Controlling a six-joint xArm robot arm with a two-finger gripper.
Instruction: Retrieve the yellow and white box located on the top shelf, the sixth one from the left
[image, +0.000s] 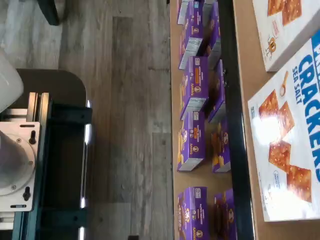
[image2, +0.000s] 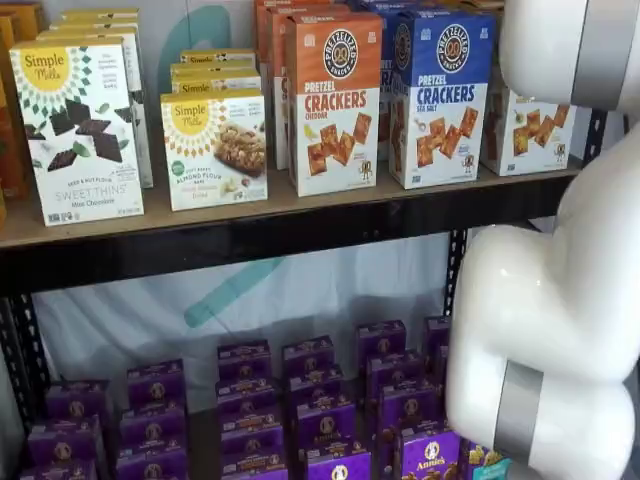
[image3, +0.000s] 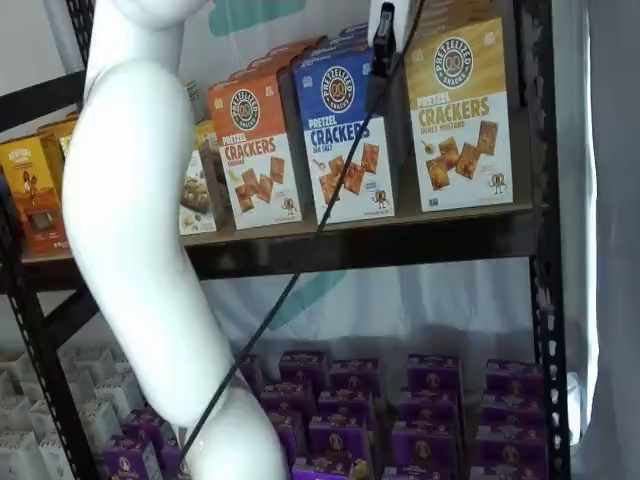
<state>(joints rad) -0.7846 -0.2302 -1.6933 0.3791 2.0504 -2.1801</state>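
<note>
On the top shelf (image3: 400, 242), the blue sea salt box (image3: 345, 140) is my reference. Directly to its right, touching or nearly so, the yellow and white box (image3: 460, 120) stands upright at the front edge of the board, facing out, with more boxes of its kind lined up behind it. On the blue box's other side stands the orange cheddar box (image3: 255, 150), also upright.

My gripper (image3: 384, 45) hangs from above, in front of the blue box's right edge and just short of the yellow and white box. I see it side-on as one black shape. The jaws are spread as wide as they go and nothing is between them. A black cable (image3: 300, 270) runs down from it across the blue box's face and over the shelf's front edge.

The white arm (image3: 130, 200) fills the space well left of the blue box. In a shelf view it covers the upper part and right side of the yellow and white box (image2: 530, 125).

Further left of the blue box, beyond the orange one, stand white Simple Mills boxes (image2: 215, 150). Below the blue box, small purple boxes (image3: 430, 400) crowd the lower level.

The wrist view shows the blue box (image: 290, 150) face-on with a glare patch. The neighbouring box's white lower part (image: 285, 25) is beside it.
</note>
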